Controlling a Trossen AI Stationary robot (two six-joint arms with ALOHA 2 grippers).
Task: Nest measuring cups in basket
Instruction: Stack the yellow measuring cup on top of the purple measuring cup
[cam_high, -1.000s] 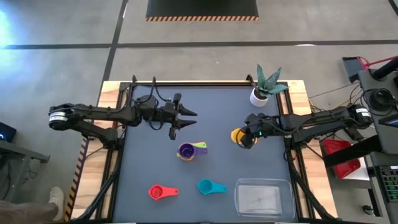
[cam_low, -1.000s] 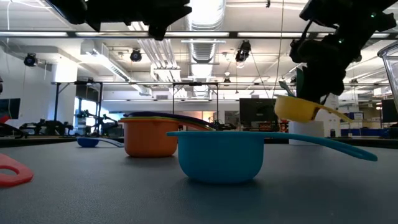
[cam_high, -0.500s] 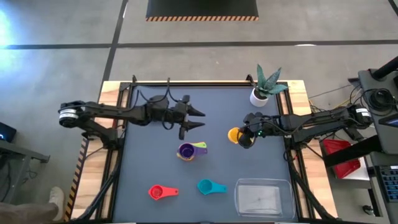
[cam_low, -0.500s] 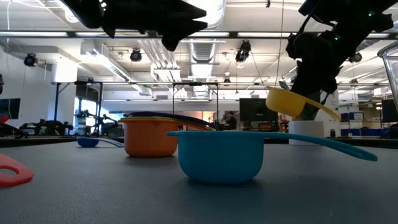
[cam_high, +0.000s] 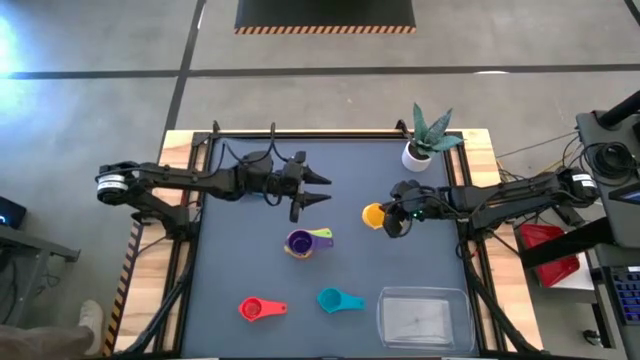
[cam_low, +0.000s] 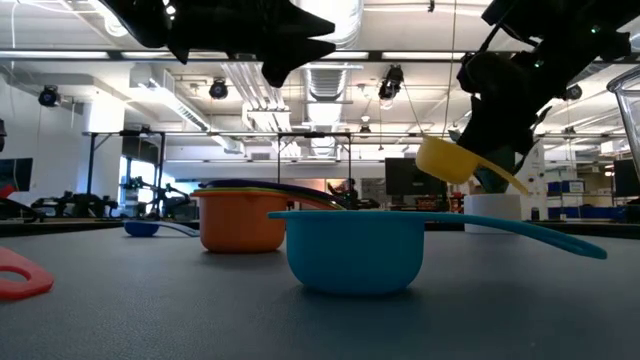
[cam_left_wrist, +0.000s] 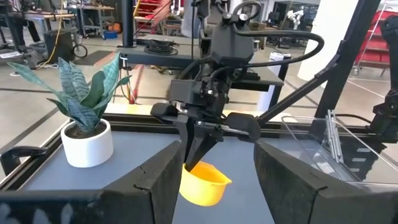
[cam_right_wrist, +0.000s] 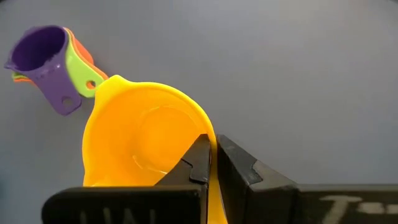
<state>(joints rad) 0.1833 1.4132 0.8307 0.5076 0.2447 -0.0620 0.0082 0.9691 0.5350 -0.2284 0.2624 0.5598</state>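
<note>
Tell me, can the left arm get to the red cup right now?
Probably yes. The left gripper hangs open and empty above the table, and the red cup lies alone near the front edge with bare table around it. The stacked cups sit off to one side of that path.

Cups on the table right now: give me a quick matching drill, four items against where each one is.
Things:
1. yellow cup
2. teal cup
3. red cup
4. basket

Places:
A. near edge, left of the teal cup
B. near right corner of the table
C. held off the table by the right gripper
D. between the red cup and the basket

Pairs: 1-C, 2-D, 3-A, 4-B
</note>
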